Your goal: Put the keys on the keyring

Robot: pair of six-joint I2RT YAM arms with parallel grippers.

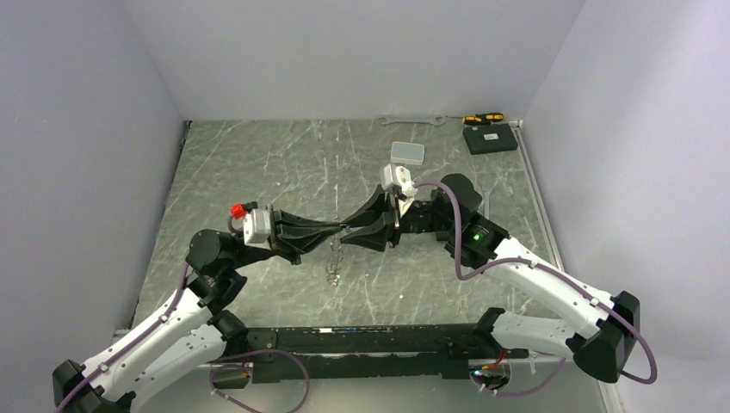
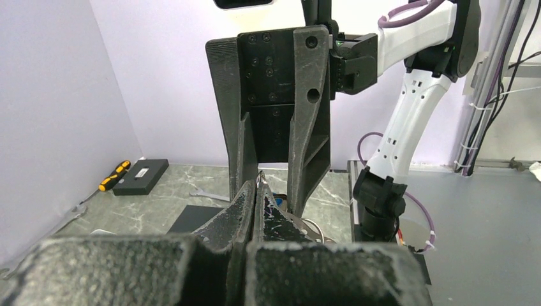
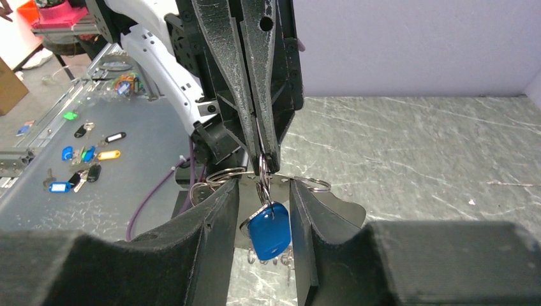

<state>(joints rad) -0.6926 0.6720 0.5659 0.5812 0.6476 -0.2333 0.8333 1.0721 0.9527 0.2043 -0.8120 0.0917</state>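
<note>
Blue-headed key (image 3: 269,233): hangs tag-down from thin silvery wire, in the gap between the right fingers, close to both and just beside one of them; contact cannot be told.
Keyring (image 3: 223,172): silvery loops show on both sides of the left fingertips, held up off the table (image 1: 258,163) where the two arms meet.
Left gripper (image 3: 263,152): fingers pressed together, pinching the wire that the blue-headed key hangs from.
Right gripper (image 3: 264,191): fingers apart, facing the left gripper tip to tip, straddling the blue tag.
Plain key: small silvery bits dangle under the blue tag, too small to make out.
Far edge of table: a clear box (image 1: 407,153) behind the right wrist; a wrench (image 1: 413,120), a screwdriver (image 1: 482,118) and a black box (image 1: 490,138) near the back wall.
</note>
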